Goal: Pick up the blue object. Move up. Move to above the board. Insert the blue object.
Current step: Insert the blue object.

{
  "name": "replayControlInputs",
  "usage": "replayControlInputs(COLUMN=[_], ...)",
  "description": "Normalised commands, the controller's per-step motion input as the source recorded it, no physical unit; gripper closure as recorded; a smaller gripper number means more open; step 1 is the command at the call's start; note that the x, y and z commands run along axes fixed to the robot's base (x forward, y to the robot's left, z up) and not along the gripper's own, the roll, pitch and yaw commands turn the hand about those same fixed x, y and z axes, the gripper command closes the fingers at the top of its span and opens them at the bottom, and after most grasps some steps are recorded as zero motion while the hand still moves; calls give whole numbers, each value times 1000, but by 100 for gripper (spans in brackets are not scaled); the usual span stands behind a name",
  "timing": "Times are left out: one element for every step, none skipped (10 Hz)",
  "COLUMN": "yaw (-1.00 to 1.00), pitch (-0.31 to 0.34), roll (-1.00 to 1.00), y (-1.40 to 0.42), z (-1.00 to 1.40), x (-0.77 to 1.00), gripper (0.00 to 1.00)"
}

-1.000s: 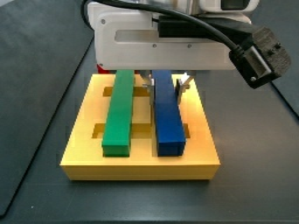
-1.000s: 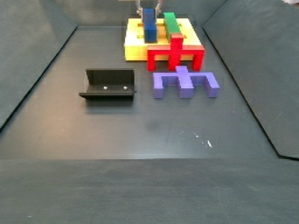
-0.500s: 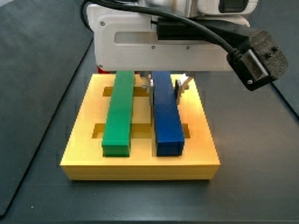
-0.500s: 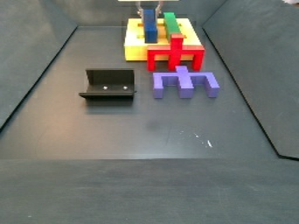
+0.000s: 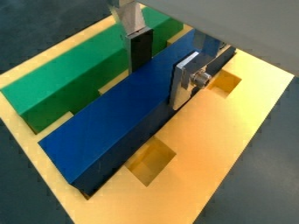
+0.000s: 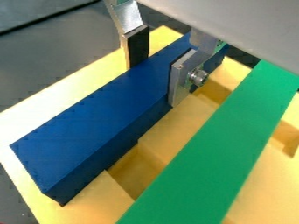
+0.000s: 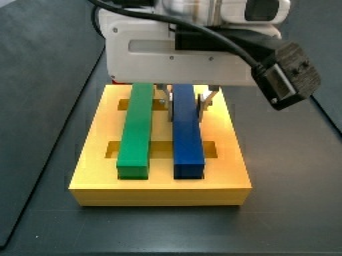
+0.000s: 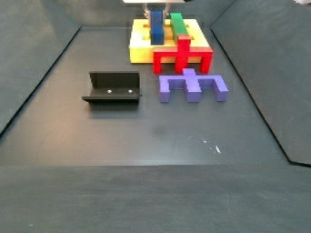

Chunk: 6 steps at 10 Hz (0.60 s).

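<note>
Board (image 7: 160,185) under the fingers, broad and yellow-orange, grooves running crosswise. Blue object (image 5: 122,118) lies across the grooves, green bar (image 6: 222,149) just beside it. Gripper (image 5: 162,61) straddles the blue bar around its middle, silver fingers (image 5: 187,79) at both flanks, apparently pinching it. Looks rigid, smooth-sided, probably light: flat long faces give the surest hold.
</note>
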Motion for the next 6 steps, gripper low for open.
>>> replayControlInputs(yaw=[-11,0,0,0,0,0], pitch=[0,0,0,0,0,0], roll=[14,31,34,0,6,0], y=[0,-17,0,0,0,0], z=[-197,-217,-271,-31,-9,0], x=[-86,0,0,0,0,0], gripper=[100,100,100,100,100,100])
